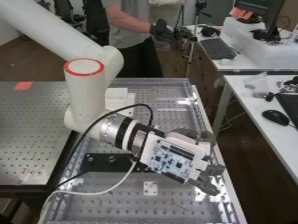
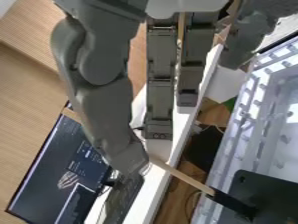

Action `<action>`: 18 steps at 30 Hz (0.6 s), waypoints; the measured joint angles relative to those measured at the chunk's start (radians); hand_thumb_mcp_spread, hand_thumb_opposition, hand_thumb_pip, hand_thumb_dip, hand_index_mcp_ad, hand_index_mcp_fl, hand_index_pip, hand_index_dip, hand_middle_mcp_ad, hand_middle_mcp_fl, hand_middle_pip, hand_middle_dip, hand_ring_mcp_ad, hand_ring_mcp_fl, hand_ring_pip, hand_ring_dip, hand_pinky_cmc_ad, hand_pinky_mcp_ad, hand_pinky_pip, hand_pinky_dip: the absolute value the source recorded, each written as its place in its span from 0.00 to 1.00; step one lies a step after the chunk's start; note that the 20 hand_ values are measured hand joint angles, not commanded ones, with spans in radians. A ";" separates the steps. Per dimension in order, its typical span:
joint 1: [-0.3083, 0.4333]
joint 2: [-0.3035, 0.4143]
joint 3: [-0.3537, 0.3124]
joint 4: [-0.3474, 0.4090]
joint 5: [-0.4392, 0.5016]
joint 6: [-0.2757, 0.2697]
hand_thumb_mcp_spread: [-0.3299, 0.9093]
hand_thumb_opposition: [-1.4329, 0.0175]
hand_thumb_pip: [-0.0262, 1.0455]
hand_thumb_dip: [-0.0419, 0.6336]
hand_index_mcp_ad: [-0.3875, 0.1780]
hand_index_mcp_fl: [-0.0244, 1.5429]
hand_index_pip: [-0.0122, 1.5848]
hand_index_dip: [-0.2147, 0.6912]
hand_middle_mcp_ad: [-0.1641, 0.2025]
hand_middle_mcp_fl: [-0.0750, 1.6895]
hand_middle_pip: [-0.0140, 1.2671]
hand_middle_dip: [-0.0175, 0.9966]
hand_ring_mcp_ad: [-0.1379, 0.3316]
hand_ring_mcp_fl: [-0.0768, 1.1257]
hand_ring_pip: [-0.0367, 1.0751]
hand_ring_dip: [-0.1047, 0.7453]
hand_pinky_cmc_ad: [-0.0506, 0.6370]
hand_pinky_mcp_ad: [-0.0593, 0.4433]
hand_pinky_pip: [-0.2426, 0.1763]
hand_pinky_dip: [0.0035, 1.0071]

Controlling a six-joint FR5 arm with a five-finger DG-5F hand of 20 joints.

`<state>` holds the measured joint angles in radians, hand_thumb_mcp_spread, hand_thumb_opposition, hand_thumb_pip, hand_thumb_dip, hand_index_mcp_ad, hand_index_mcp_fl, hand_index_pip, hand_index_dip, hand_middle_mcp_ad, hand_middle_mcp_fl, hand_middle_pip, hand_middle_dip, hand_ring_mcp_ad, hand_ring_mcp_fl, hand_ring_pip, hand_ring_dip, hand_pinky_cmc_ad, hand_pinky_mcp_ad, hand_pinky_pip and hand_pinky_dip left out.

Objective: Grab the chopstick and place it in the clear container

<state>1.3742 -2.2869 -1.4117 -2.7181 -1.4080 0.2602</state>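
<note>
The hand (image 2: 105, 115) has the chopstick (image 2: 183, 175) pinched, so your grasp looks done; next, carry it over the container.

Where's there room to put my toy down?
Maybe on the dark perforated board, between its orange note and near edge. A smaller patch lies on the near side of the white cable. It's crowded around the black bracket and hand.
</note>
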 joint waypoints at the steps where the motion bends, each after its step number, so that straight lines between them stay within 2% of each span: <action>1: 0.001 0.000 0.001 0.000 0.000 -0.001 0.88 0.27 0.44 0.50 0.24 0.70 0.39 0.61 0.59 0.72 0.21 0.71 0.44 0.53 0.13 0.62 0.55 0.61 0.47 0.15; 5: 0.003 0.001 0.000 0.007 0.009 -0.004 0.90 0.26 0.44 0.50 0.32 0.72 0.37 0.62 0.59 0.73 0.21 0.71 0.44 0.53 0.14 0.62 0.56 0.60 0.47 0.15; 8: 0.006 0.003 -0.002 0.019 0.015 -0.010 0.90 0.26 0.44 0.50 0.33 0.74 0.35 0.62 0.59 0.73 0.21 0.71 0.44 0.55 0.14 0.63 0.58 0.65 0.47 0.15; 18: 0.017 0.020 -0.010 0.062 0.058 -0.032 0.92 0.24 0.44 0.50 0.38 0.81 0.27 0.64 0.59 0.77 0.19 0.69 0.44 0.59 0.14 0.63 0.60 0.65 0.48 0.15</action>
<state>1.3911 -2.2672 -1.4214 -2.6563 -1.3496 0.2281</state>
